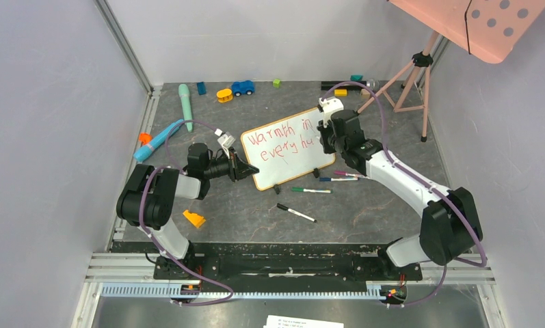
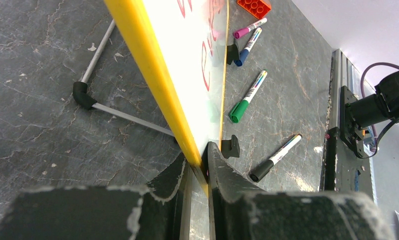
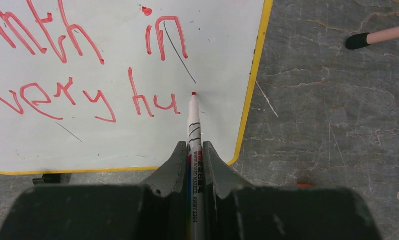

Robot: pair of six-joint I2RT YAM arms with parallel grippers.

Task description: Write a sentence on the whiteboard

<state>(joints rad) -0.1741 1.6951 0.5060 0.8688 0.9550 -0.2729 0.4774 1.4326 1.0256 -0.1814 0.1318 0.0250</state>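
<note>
The sentence [image 1: 283, 141] [image 3: 87, 95], in red marker handwriting, so far reads "Warmth in" on the upper line and "every hu" on the lower. It sits on the small rectangular whiteboard [image 1: 291, 164] [image 2: 187, 65] [image 3: 87, 142] with a thin yellowish frame and rounded corners. The board stands near the middle of the dark stone-patterned table [image 1: 365, 212], propped at a tilt on little black feet.

The right gripper [image 1: 322, 140] [image 3: 192, 150] has its fingers clamped tight around a slim white whiteboard marker with a red tip [image 3: 193, 120]. The tip lies just right of the "u" (whether it actually presses on the surface I cannot tell).

The left gripper [image 1: 245, 169] [image 2: 200, 160] pinches the board's near left corner, one finger on each face of the frame.

On the table just in front of the board lie a green-capped marker [image 1: 310, 190] [image 2: 247, 97] and a black-capped marker [image 1: 296, 212] [image 2: 276, 157]. A blue-capped one [image 2: 247, 47] and a pink-capped one [image 2: 250, 28] lie side by side beneath the right arm.

An orange wedge block [image 1: 194, 219] lies near the left arm. A pink panel with grey dots [image 1: 474, 20] stands on a tripod at the far right.
</note>
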